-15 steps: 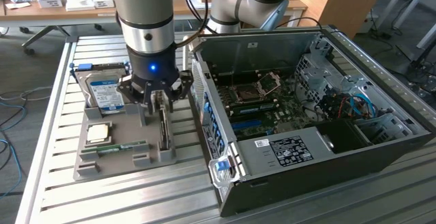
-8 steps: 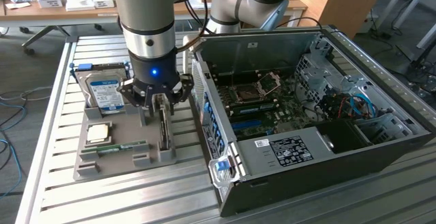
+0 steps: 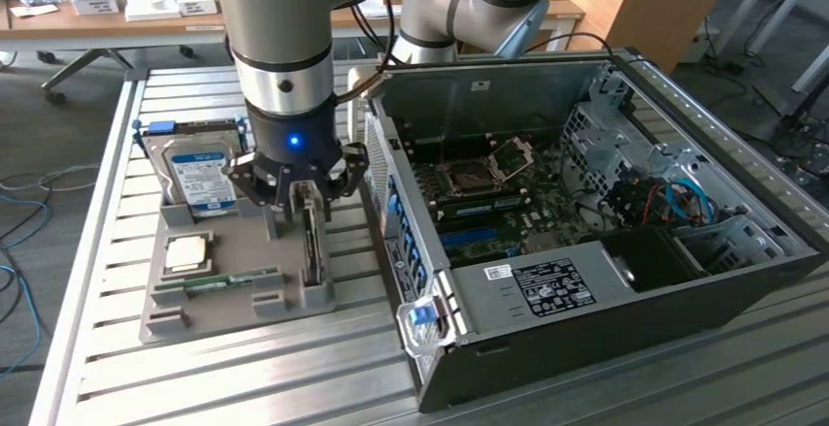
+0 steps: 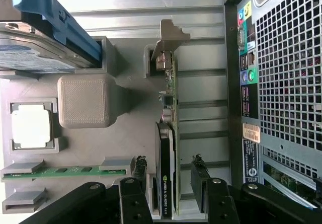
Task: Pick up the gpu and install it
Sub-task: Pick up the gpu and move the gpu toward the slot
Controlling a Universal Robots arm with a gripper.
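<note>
**The gpu (image 4: 166,176) is straddled by the partly open gripper (image 4: 169,167), nothing grabbed yet**

So the gpu (image 3: 313,244) is stood on its long edge in a slot of the grey tray (image 3: 175,302), a bit left of centre in the exterior view, just beside the opened computer case (image 3: 725,227) that sits toward the exterior view's right. The gripper (image 3: 309,201) is positioned right over the card. In the wrist view the fingers (image 4: 140,169) are held apart, one on each side of the card's black face, and a thin gap is left on both sides, so nothing is clamped. On the same tray, a hard drive (image 3: 201,179) is propped at the upper left, a cpu (image 3: 189,251) is laid below it, and a memory stick (image 3: 227,281) is seated near the lower edge.
</note>
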